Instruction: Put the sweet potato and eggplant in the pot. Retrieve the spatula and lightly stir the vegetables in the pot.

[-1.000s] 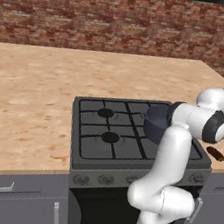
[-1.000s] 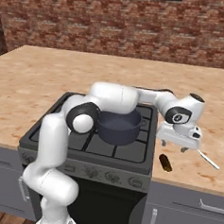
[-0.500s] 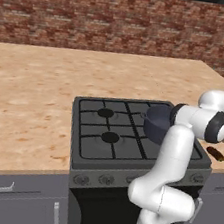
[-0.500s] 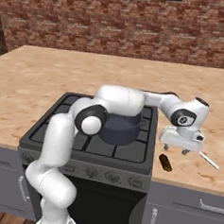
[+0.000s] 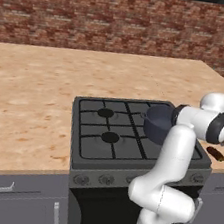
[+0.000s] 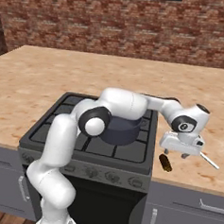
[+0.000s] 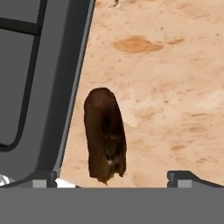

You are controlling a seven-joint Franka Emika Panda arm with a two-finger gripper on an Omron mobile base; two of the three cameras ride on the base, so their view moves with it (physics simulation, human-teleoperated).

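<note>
my gripper (image 6: pixel 181 152): jaws stood wide apart with nothing between them, hanging over the counter just right of the stove, above the brown lump.
fingertips (image 7: pixel 186 177): two small dark tips poked up at the bottom of my hand view, one on each side of the lump, touching nothing.
sweet potato (image 7: pixel 105 134): a dark brown oblong lay flat on the counter, right beside the stove's edge; from the right base view (image 6: pixel 165 162) it sat near the front of the counter, just under my hand.
counter (image 6: pixel 36 75): pale speckled wood, running both sides of the stove.
white stick (image 6: pixel 209 161): a thin pale thing lay on the counter just past my hand; i couldn't tell what it was.
stove (image 5: pixel 112 134): black grates, dark body, knobs along the front.
pot (image 6: pixel 123 132): dark blue-grey, sat on the stove's right side, half hidden behind my arm.
brick wall (image 5: pixel 97 18): red brick at the back.
</note>
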